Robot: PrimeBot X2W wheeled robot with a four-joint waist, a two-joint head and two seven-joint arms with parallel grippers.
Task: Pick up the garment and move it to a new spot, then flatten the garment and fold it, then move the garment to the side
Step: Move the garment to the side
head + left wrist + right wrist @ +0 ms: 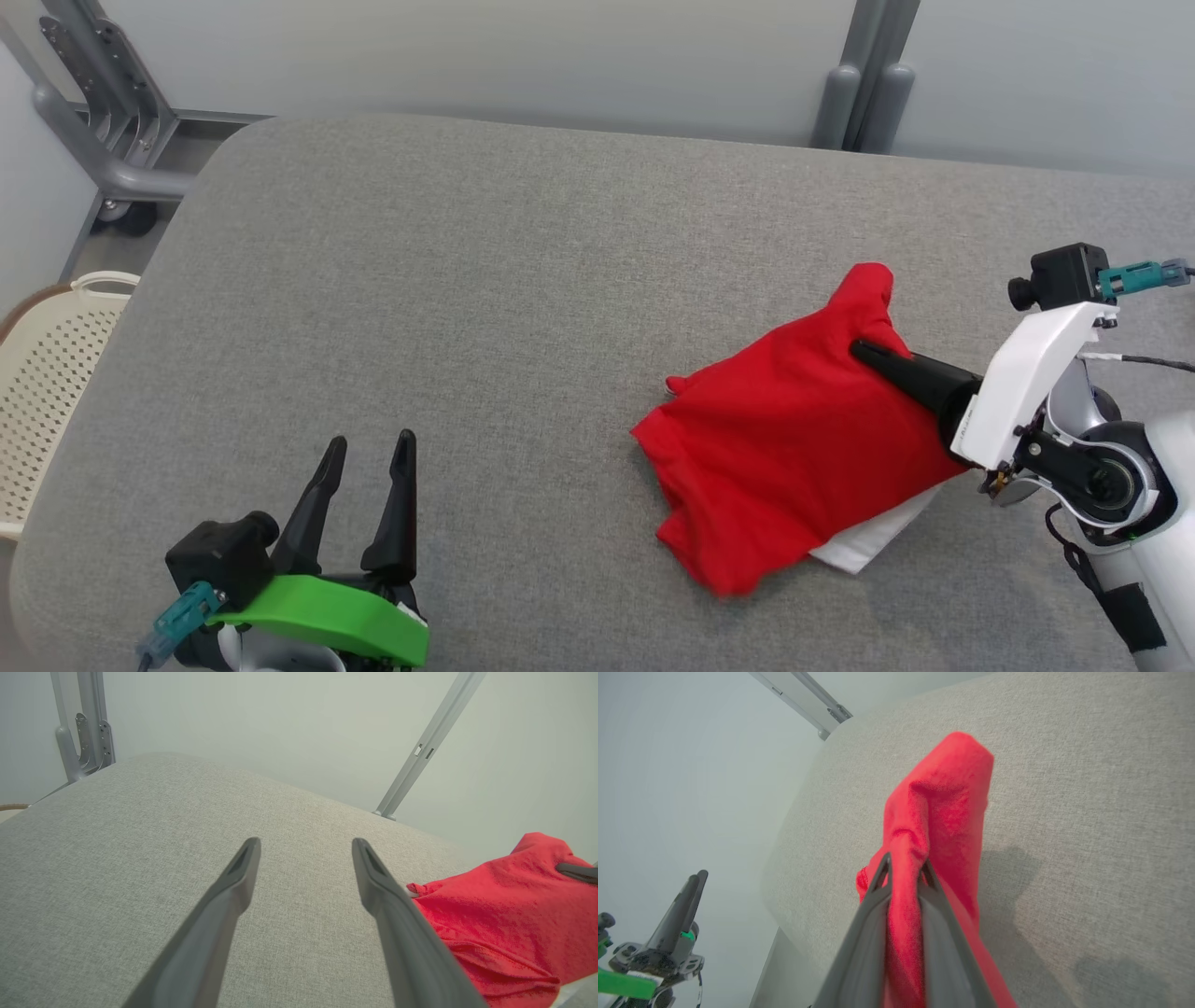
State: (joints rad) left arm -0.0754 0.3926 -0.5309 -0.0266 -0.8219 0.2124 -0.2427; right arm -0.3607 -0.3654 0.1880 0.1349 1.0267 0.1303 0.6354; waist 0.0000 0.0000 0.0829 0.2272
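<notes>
garment (pixel 794 457): held up over the table (pixel 467 280), right half, toward the front
right gripper (pixel 857 351): reaching in from the right, pinching the garment's far part
left gripper (pixel 372 441): over the table's front left, well apart from the garment
basket (pixel 47 373): beside the table's left edge
frame (pixel 103 121): behind the far-left corner
posts (pixel 868 93): behind the far edge, right of centre

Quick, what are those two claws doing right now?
Left gripper: jaws open, holding nothing.
Right gripper: jaws shut on the red garment.
</notes>
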